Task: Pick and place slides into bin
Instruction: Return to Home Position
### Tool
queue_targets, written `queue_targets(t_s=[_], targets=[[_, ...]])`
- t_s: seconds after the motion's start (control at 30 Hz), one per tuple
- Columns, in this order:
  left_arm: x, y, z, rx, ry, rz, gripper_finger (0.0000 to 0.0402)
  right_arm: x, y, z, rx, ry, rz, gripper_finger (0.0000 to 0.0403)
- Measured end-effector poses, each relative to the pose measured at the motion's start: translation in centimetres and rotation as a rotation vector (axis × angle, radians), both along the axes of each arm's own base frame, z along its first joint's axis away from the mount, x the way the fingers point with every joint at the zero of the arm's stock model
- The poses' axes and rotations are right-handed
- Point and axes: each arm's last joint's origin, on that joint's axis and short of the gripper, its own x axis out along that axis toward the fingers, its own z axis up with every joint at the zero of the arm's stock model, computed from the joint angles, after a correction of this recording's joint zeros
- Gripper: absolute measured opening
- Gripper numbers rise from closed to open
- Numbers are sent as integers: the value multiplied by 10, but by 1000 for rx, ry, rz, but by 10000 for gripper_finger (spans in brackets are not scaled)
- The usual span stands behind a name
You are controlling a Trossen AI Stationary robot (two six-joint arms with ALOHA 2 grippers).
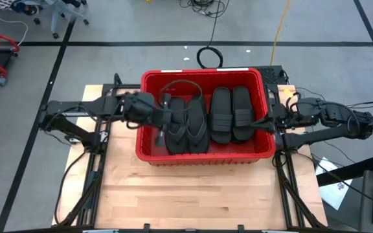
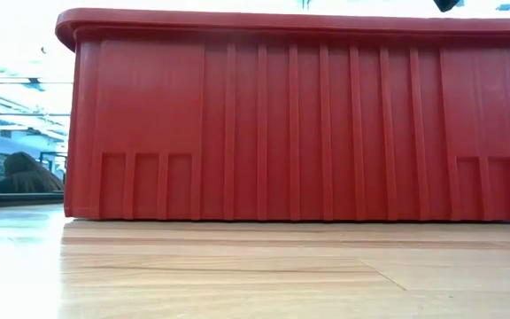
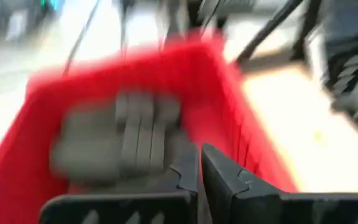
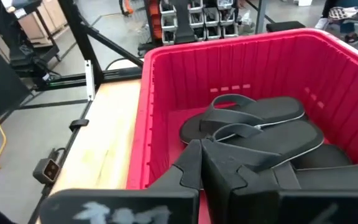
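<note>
Slides (image 1: pixel 222 116) lie inside the red bin (image 1: pixel 203 72) as seen from above: thong ones in its left half, wide-band ones in its right. My left claw (image 1: pixel 168 118) hangs over the thong ones, and my right claw (image 1: pixel 264 121) sits at the bin's right rim. From low down, the bin's wall fills the view, standing on the wooden table (image 2: pixel 237 266). Past my left wrist, all blurred, my fingers (image 3: pixel 225 177) press together, empty. Past my right wrist it is the same: fingers closed on nothing, with the thong slides ahead in the bin.

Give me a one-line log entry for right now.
slides: in bin | left claw: shut, empty, over bin | right claw: shut, empty, at bin rim
</note>
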Motion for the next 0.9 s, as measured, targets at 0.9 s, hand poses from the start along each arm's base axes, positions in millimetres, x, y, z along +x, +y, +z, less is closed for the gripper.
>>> queue_targets(t_s=[0.9], targets=[[-127,-12,-75,-114,-538,468,0,-60,-7,-77,8,-236,-112,0]])
